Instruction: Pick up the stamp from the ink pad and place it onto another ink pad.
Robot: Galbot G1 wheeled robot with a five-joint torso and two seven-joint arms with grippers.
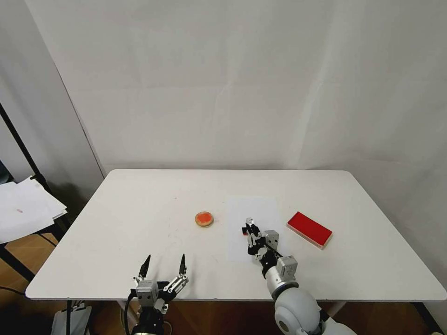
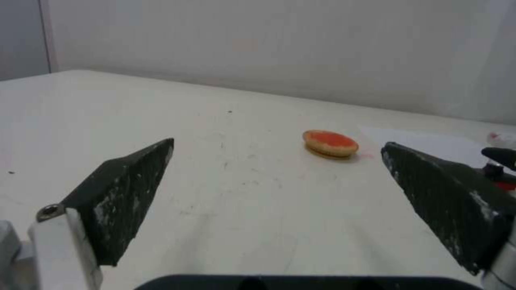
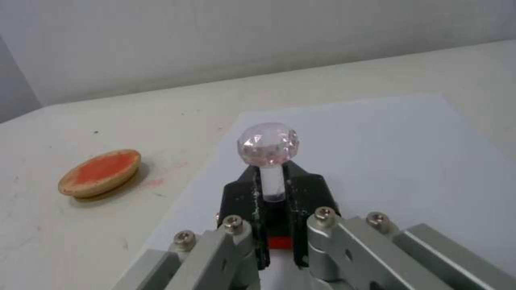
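One light, stiff stamp (image 3: 267, 161) sits clenched in the right gripper (image 3: 274, 189) by its slim stem, mid-table. Its glossy knob looks slippery. Left gripper (image 1: 164, 265) waits spread near the front edge.

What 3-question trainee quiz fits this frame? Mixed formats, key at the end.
1. True or false: the stamp rests on the red rectangular ink pad.
2. The right pincer is over: A) white paper sheet B) round orange ink pad C) bare table
3. Fill in: the left pincer, near the table's front edge, is ____.

Key: 1 false, the right pincer grips the stamp clear of the red pad. 2 A. 3 open, holding nothing.
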